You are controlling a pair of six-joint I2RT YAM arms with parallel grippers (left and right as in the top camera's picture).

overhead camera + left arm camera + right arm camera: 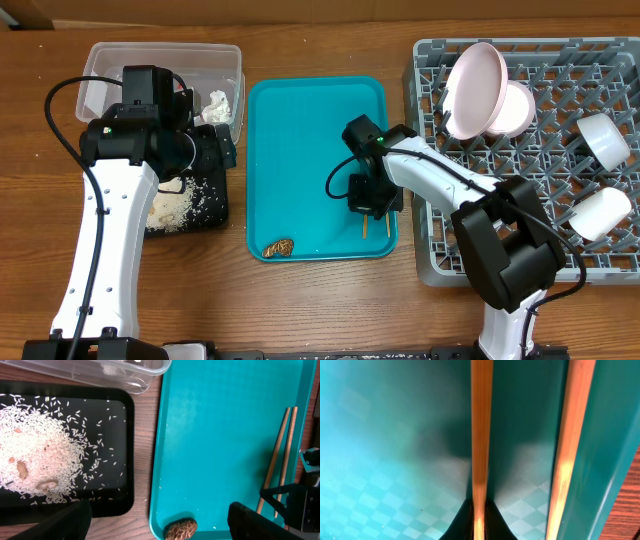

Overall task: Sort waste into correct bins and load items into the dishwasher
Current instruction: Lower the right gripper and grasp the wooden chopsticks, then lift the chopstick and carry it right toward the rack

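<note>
My right gripper (372,200) is low on the teal tray's right side, shut on one wooden chopstick (481,435). The second chopstick (570,445) lies beside it along the tray wall. Both show in the left wrist view (280,455). My left gripper (160,527) is open and empty, high above the black tray (215,215) that holds the rice (45,455). A brown food scrap (280,246) lies in the teal tray's front left corner. The clear tub (100,60) holds a white tissue (217,103).
The teal tray (300,150) sits mid-table. The grey dish rack (470,255) at the right holds an upright plate (472,85), a bowl (518,108) behind it, and two more white pieces (605,138) (600,212) at its right side.
</note>
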